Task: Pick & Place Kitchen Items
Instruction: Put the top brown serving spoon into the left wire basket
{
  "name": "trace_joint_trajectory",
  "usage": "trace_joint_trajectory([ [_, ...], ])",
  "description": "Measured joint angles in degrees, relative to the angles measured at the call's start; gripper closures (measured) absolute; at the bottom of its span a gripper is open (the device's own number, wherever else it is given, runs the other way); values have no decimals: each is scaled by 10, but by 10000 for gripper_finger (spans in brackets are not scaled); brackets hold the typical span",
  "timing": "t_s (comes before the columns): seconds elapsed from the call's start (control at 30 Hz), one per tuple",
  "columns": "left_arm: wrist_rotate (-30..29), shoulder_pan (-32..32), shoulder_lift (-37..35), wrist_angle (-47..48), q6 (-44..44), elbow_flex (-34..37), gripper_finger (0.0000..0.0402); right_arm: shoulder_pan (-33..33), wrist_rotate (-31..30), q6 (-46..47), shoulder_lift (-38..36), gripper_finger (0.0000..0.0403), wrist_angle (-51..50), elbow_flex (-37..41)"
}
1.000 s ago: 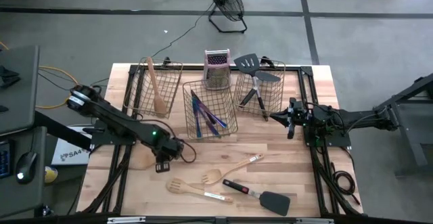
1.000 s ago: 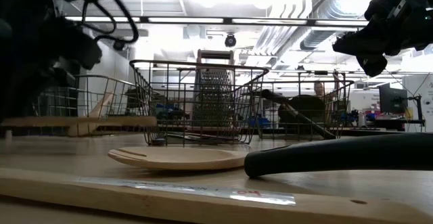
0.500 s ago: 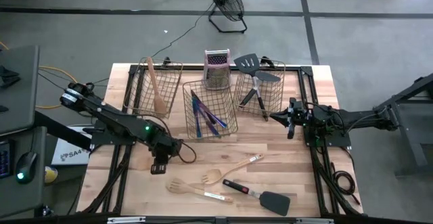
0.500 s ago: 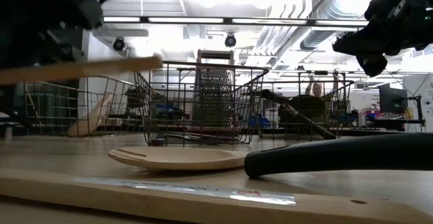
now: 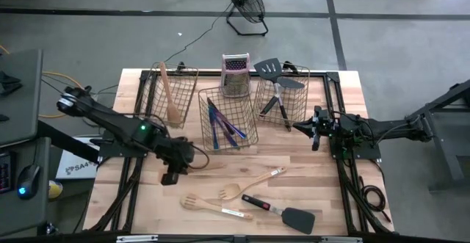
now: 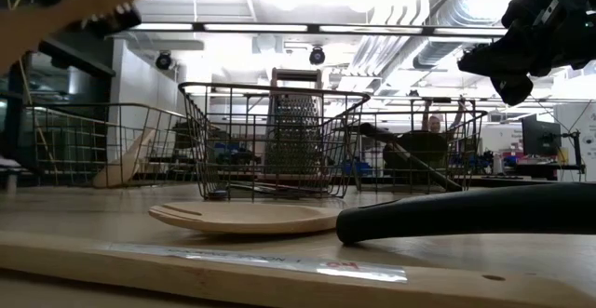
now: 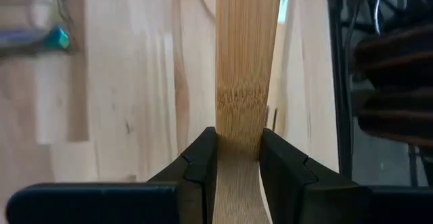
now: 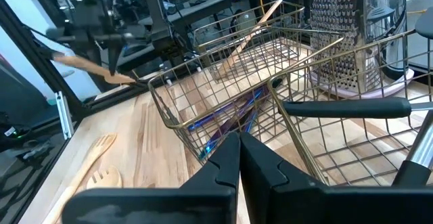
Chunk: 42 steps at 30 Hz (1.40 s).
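Above the table's left side, the left gripper point(image 7: 238, 155) clamps a pale wooden utensil point(image 7: 245, 61), possibly a spatula; the right gripper point(image 8: 238, 158) waits closed, empty.

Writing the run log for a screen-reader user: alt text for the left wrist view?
The left gripper is clamped on a pale wooden utensil handle, whose grain runs straight away from the camera above the light wood table. Black frame parts show along one side.

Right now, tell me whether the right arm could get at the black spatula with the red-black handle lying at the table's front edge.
Probably yes. The black spatula with the red-black handle lies flat in the open, with two pale wooden utensils beside it. The right end effector is shut and empty beside the right-hand wire mesh basket, so it must open first.
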<state>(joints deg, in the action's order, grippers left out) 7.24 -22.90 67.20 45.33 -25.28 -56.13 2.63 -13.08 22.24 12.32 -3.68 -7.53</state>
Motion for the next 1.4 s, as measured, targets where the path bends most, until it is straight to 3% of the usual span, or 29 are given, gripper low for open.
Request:
trace_joint_trajectory([
  [0.33, -93, 1, -56, 17, -26, -29, 320, 0, 0, 0, 0, 401, 0, 0],
  [0.6, -138, 68, -83, 37, -80, -29, 320, 0, 0, 0, 0, 401, 0, 0],
  [0.93, -172, 183, -115, 32, -95, -29, 320, 0, 0, 0, 0, 401, 0, 0],
  [1.4, -217, 405, -157, 11, -117, -30, 320, 0, 0, 0, 0, 401, 0, 0],
])
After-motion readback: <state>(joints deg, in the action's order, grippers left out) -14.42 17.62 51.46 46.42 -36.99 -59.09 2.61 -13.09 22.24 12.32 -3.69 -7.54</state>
